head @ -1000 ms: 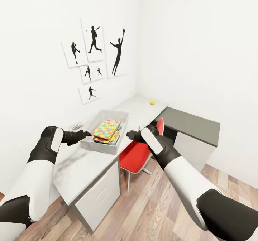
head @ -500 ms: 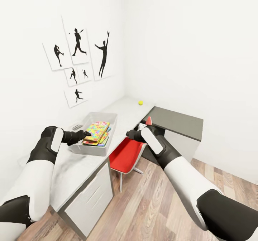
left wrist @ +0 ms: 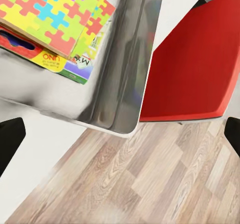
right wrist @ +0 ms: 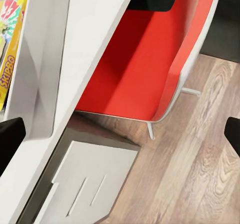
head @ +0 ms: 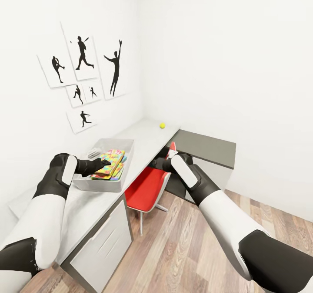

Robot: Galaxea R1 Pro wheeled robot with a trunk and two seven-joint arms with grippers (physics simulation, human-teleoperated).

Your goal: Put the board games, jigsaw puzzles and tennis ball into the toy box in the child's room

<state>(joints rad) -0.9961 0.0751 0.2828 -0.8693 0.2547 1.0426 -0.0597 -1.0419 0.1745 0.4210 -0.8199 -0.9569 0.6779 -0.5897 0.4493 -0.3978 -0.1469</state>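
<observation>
The clear toy box (head: 98, 183) stands on the white table (head: 143, 138). In it a colourful jigsaw puzzle (head: 108, 158) lies on top of flat game boxes. The yellow tennis ball (head: 162, 126) rests on the table's far end, near the corner. My left gripper (head: 105, 162) hovers open at the box's near right edge, nothing between its fingers. My right gripper (head: 155, 164) is open and empty over the red chair, off the table's edge. The left wrist view looks down on the puzzle (left wrist: 50, 14), a UNO box (left wrist: 52, 59) beneath it and the box wall (left wrist: 120, 74).
A red chair (head: 145, 188) is tucked under the table beside a dark grey cabinet (head: 204, 147). White drawers (head: 102, 245) stand under the table's near end. Wooden floor (head: 182, 249) spreads to the right. Silhouette posters hang on the left wall.
The whole picture has slid left, so the camera has moved; the table, box and ball look about the same size. Both arms hold the same pose, grippers still open.
</observation>
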